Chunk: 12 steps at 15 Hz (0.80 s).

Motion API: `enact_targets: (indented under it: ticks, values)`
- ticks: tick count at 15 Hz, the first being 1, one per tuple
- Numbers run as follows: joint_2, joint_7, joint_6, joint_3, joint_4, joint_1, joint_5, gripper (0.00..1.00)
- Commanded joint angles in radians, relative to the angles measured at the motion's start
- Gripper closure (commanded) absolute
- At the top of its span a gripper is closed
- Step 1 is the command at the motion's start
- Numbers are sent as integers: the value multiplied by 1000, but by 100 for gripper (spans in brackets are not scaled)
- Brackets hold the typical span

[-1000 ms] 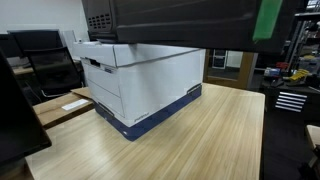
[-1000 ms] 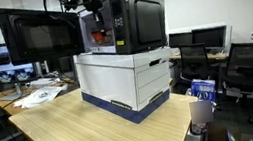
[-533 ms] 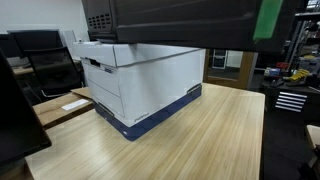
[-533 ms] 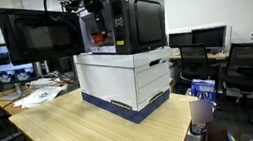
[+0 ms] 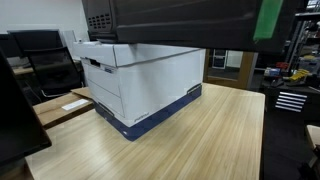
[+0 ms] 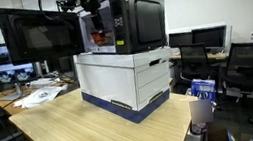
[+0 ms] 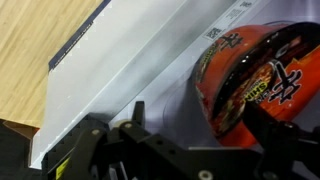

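**Exterior view, near the box.** Black microwave [image 5: 170,20] on top of a white storage box [image 5: 150,80] with a dark blue base. The box stands on a light wooden table [image 5: 190,140]. Neither the gripper nor the noodle cup shows here.

**Exterior view, across the room.** Microwave [image 6: 141,18] on the box [image 6: 127,75], with its door [image 6: 35,36] swung wide open. The arm comes in from above, and the gripper [image 6: 96,16] is at the open front. The noodle cup [image 6: 101,36] shows as a small orange patch just below it, inside the opening. Jaw state is too small to read.

**Wrist view.** The red and orange noodle cup [image 7: 255,80] lies against a white surface, just ahead of the gripper [image 7: 200,112]. The jaws are spread apart and released, clasping nothing. The table [image 7: 40,40] shows at the upper left.
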Motion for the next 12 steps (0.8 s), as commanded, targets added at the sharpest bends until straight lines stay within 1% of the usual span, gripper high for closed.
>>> enact_targets:
  ticks: [1, 3, 6, 8, 9, 10, 12]
  values:
    - [-114, -67, 35, -15, -73, 0, 59, 0]
    - [-160, -92, 5, -21, -92, -1, 56, 0]
    - [-172, -136, -135, -30, -88, -4, 13, 0]
    - [-173, -171, -206, -32, -96, -8, -8, 0]
    - [-172, -192, -224, -31, -103, -10, -28, 0]
    - [-170, -246, -264, -37, -104, -4, -36, 0]
    - [-176, -320, -308, -34, -125, -2, -77, 0]
